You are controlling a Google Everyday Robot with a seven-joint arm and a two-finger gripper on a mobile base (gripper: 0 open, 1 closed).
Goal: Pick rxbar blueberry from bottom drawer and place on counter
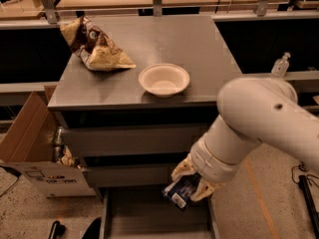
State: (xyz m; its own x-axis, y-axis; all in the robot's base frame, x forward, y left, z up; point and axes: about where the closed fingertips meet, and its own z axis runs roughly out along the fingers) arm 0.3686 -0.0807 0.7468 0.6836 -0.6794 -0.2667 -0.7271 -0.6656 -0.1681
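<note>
My gripper point(188, 185) is shut on the rxbar blueberry point(179, 192), a small dark blue bar with pale print. It holds the bar above the open bottom drawer point(149, 218), just in front of the middle drawer's face. The white arm point(259, 118) fills the right side and hides the middle drawer's right edge. The counter point(169, 44), the dark grey cabinet top, lies above and behind the gripper.
A white bowl point(164, 79) sits near the counter's front edge. A tan-and-brown chip bag point(94, 46) lies at the counter's back left. An open cardboard box point(35, 153) stands on the floor left of the cabinet. A clear bottle point(280, 65) stands at the right.
</note>
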